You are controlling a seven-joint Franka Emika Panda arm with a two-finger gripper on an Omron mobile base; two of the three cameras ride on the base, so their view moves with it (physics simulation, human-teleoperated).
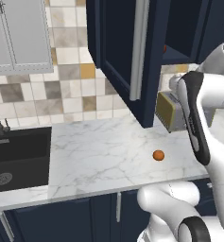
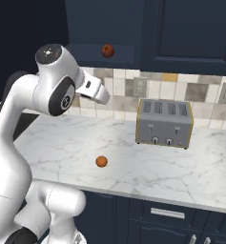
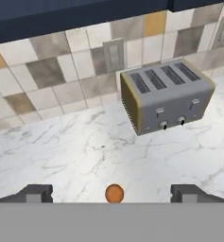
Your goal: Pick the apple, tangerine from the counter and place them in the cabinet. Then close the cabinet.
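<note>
Left base view: tangerine sits on the counter, out in the open toward the front edge, touching nothing else. Navy cabinet hangs above with its door swung open, long silver handle facing the camera. A small sliver of the apple peeks out on the cabinet shelf behind the door edge. Toaster is partly hidden by the white arm. Black sink at left, light grey wall cabinet above it.

Right base view: apple rests on the cabinet's bottom shelf, to the right of the arm's top joint. Tangerine lies on the counter, well apart from the toaster, which stands by the tiled wall.

Hand view: gripper open wide, both fingertips spread far apart, holding nothing. Tangerine shows low between the tips, lying on the counter below; cannot tell whether the tips are near it. Toaster farther back, wall outlet on the tiles behind it.
</note>
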